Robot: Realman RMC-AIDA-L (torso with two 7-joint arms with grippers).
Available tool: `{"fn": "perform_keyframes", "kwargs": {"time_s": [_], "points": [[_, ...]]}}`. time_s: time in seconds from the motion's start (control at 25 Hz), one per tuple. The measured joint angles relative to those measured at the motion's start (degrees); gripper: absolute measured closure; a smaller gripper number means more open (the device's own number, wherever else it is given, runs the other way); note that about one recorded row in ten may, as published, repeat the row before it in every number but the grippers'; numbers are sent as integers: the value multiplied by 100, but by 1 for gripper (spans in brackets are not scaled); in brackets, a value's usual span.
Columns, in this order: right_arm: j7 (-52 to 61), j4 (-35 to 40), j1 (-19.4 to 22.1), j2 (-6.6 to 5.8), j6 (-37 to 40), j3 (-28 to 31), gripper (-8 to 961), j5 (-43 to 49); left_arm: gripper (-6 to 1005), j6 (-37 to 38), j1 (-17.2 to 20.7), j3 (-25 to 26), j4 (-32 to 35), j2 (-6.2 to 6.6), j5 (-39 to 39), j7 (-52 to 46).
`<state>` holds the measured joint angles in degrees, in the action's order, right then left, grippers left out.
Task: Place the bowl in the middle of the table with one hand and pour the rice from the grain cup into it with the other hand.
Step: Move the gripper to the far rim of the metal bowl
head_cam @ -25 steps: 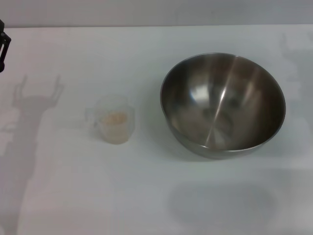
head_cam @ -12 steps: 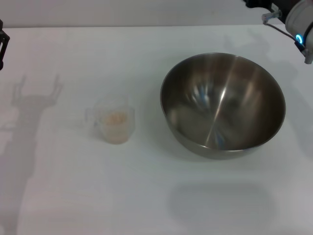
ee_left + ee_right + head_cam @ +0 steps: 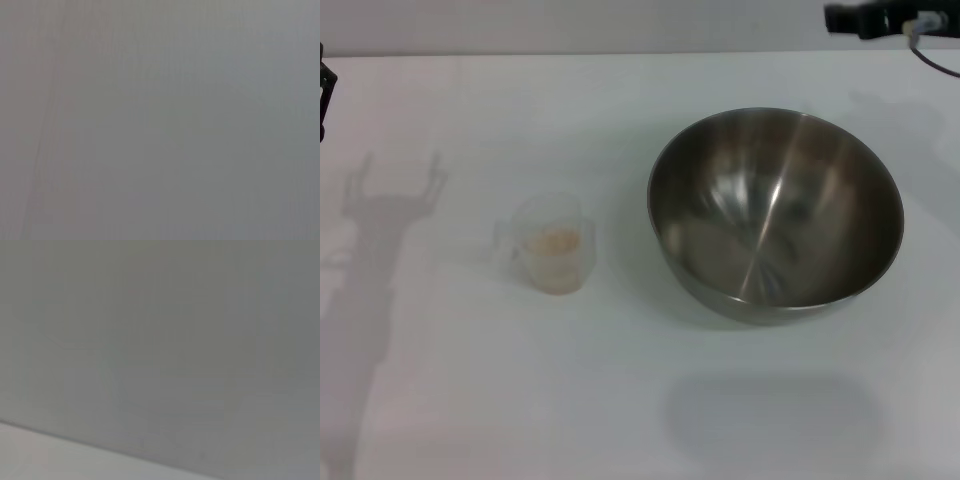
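The right gripper has shifted along the far right edge of view in the last half second, its fingers open; the bowl sits right of the rice-filled grain cup on the bench, both untouched, so nothing has begun

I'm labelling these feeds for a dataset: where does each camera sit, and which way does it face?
Head view: looks forward and down at the plain white table, large steel mixing bowl and small clear grain cup; the left tool and right arm show at the edges.
Left wrist view: only blank grey; no arm shows.
Right wrist view: grey with a pale band at one edge; no arm shows.
Shared: nothing identifiable.
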<state>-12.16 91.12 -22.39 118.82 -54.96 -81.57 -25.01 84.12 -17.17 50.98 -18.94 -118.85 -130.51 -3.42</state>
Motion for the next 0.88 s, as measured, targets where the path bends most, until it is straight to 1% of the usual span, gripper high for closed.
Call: {"fn": "perform_keyframes", "kwargs": {"time_s": [0.04, 0.08, 0.12, 0.28, 0.4, 0.52, 0.68, 0.88], "points": [[-43, 5, -68, -2, -259, 117, 246, -1, 141, 2, -7, 0, 0, 0, 1, 4], [-180, -2, -205, -3, -754, 285, 247, -4, 141, 6, -16, 0, 4, 1, -1, 6], [-180, -2, -205, -3, -754, 285, 247, -4, 142, 10, -23, 0, 13, 2, -1, 7], [-393, -198, -501, -15, -1521, 406, 247, 25, 142, 17, -37, 1, 31, 11, 0, 9], [-488, -476, -711, -31, -1905, 441, 247, 44, 140, 17, -40, 7, 31, 11, 0, 22], [-531, -791, -915, -34, -2163, 467, 248, 244, 141, 18, -41, 9, 31, 11, 0, 31], [-568, -1036, -1050, -14, -2249, 461, 248, 479, 142, 35, -40, 9, 31, 11, 0, 22], [-652, -1291, -1126, -19, -2280, 479, 248, 473, 143, 69, -20, 9, 38, 11, 0, 14]]}}
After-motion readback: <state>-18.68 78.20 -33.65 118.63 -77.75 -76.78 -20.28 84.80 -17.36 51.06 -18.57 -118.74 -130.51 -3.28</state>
